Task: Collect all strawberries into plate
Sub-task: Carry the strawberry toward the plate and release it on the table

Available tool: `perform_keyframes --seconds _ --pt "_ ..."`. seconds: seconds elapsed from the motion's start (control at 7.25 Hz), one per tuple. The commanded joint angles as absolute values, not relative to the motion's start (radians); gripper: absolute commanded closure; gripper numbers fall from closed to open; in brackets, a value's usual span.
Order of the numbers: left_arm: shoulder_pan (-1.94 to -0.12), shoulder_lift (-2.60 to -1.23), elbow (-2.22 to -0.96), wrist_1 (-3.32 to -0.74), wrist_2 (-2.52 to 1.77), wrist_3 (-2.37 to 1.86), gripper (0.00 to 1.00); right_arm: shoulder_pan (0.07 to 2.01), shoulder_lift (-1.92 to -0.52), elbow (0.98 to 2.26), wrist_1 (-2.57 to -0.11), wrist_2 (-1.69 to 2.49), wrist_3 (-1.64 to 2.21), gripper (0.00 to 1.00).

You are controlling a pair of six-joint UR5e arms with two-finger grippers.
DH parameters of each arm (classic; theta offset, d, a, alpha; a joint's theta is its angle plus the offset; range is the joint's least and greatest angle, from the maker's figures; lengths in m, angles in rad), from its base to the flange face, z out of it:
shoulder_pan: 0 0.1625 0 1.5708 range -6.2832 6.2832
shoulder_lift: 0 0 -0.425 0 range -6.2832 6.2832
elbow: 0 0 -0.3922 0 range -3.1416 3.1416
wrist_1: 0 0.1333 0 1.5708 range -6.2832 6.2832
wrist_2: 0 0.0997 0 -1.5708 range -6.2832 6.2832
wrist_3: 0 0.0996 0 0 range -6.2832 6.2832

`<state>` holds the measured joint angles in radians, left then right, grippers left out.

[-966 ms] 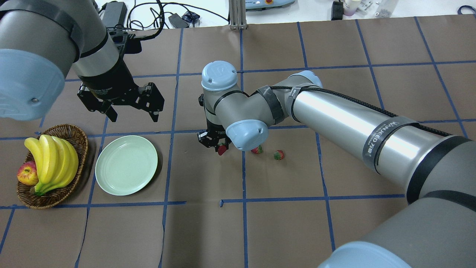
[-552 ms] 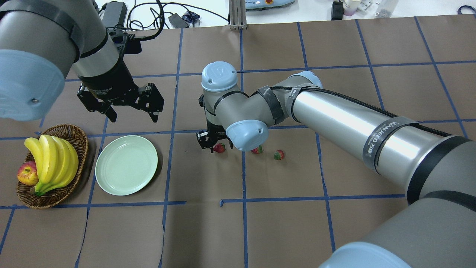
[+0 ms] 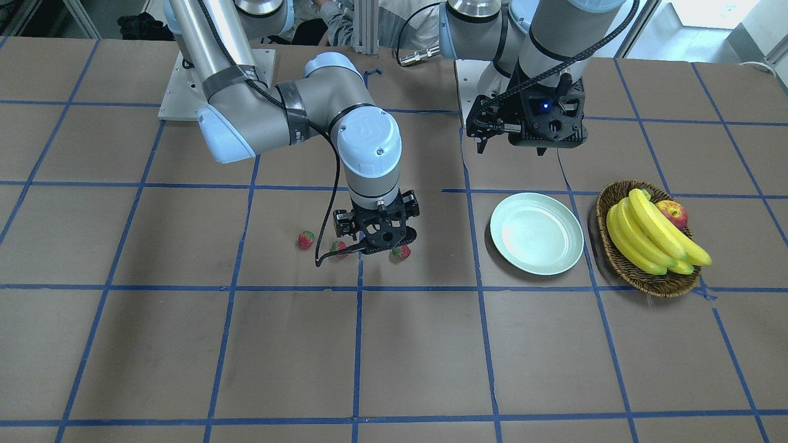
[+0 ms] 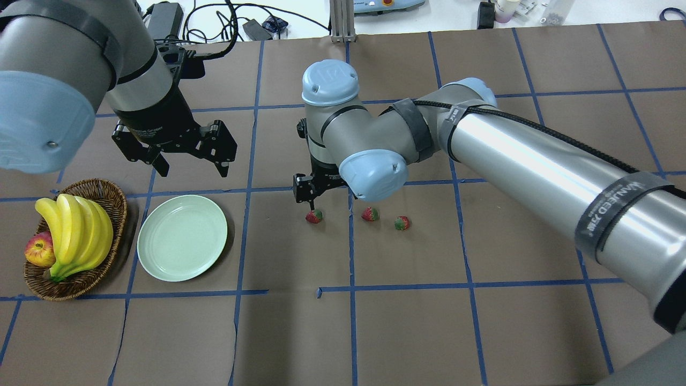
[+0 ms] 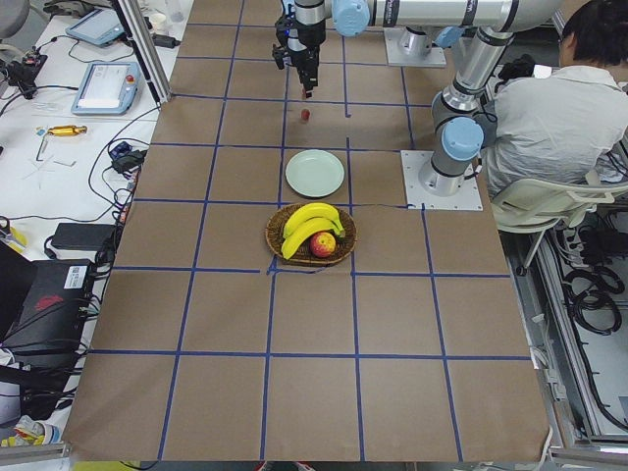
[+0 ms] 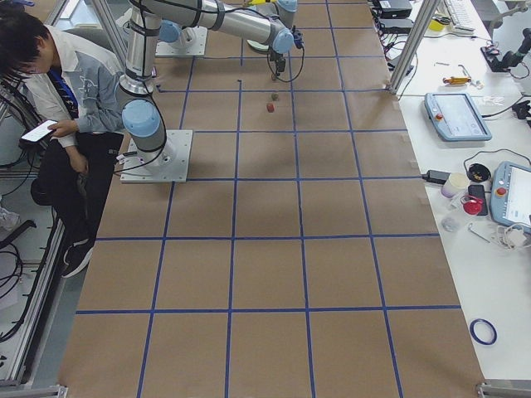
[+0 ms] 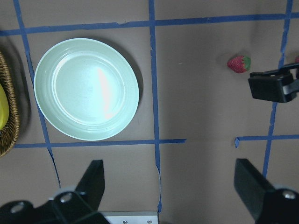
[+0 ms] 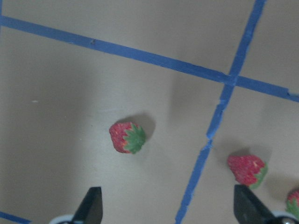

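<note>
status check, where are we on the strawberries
Left gripper open, raised near the plate. Right gripper open over the strawberries, holding nothing. All three on the table, plate empty. No obstacle between.

A second ago the small red strawberry with a green leafy cap (image 4: 314, 216) hung at the fingertips of my right gripper (image 8: 169, 210). Now it lies loose on the brown paper table cover (image 4: 289, 241), a little nearer the plate side than where I held it. My fingers (image 8: 93, 205) have let go and stand wide apart, touching nothing. The gripper has risen and pulled back toward the far edge, so the berry sits clear of it. My right arm (image 4: 514, 145) has shifted too: its pale blue round joint cap (image 4: 329, 83) now sits farther back and to the right in the overhead view.
</note>
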<state>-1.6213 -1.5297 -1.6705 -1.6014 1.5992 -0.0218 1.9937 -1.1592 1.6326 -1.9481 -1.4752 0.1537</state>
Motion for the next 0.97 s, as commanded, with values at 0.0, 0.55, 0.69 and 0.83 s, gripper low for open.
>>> perform_keyframes --seconds 0.0,0.55,0.69,0.83 --pt "-1.621 -1.531 -1.671 -1.601 1.601 -0.023 0.00 1.895 -1.230 1.643 -1.835 -1.528 0.062 0.00" --pt "-1.626 -1.537 -1.684 -1.601 1.592 -0.051 0.00 1.786 -1.235 1.750 -1.799 -1.577 0.138 0.00" --pt "-1.637 -1.537 -1.686 -1.601 1.595 -0.052 0.00 1.779 -1.230 1.773 -1.819 -1.575 0.193 0.00" --pt "-1.643 -1.539 -1.686 -1.598 1.595 -0.061 0.00 1.781 -1.224 1.801 -1.857 -1.574 0.253 0.00"
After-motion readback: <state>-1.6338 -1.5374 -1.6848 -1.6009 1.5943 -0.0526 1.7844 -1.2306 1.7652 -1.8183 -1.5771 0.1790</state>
